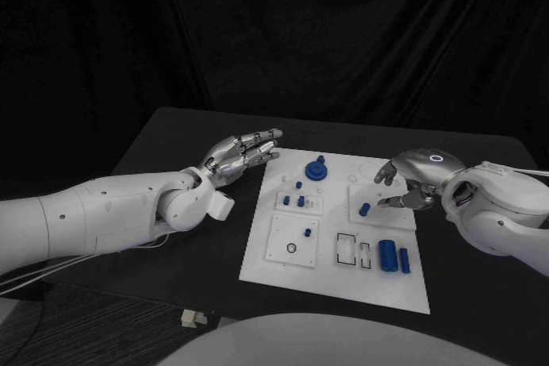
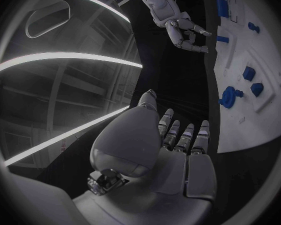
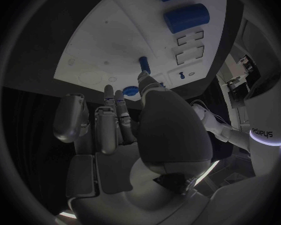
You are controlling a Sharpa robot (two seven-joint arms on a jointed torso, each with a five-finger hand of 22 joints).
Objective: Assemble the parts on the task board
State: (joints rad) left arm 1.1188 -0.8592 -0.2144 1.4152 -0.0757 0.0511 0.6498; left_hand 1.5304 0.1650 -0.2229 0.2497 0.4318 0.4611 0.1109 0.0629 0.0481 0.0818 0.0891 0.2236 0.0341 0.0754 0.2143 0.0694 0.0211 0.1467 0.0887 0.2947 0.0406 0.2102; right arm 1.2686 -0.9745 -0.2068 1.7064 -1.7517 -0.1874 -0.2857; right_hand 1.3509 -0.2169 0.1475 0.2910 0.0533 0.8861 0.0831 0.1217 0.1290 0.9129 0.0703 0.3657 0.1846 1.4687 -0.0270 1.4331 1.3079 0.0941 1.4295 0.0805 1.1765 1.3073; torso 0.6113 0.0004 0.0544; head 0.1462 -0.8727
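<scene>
The white task board (image 1: 343,290) lies mid-table. On it are a round blue part with a peg (image 1: 316,171), four small blue parts (image 1: 293,199), a short upright blue peg (image 1: 364,209) and two blue cylinders (image 1: 395,256). My left hand (image 1: 240,156) hovers off the board's far left corner with fingers apart, holding nothing. My right hand (image 1: 409,179) hangs over the board's far right part, fingers spread, one fingertip close to the upright peg (image 3: 144,62) without gripping it. The left wrist view shows the round part (image 2: 228,96) and the right hand (image 2: 181,30).
Rectangular slots (image 1: 352,251) and a square plate with an oval hole (image 1: 293,243) mark the board's near half. The black table (image 1: 183,136) runs round the board. A small pale object (image 1: 192,318) lies on the floor by the table's near left edge.
</scene>
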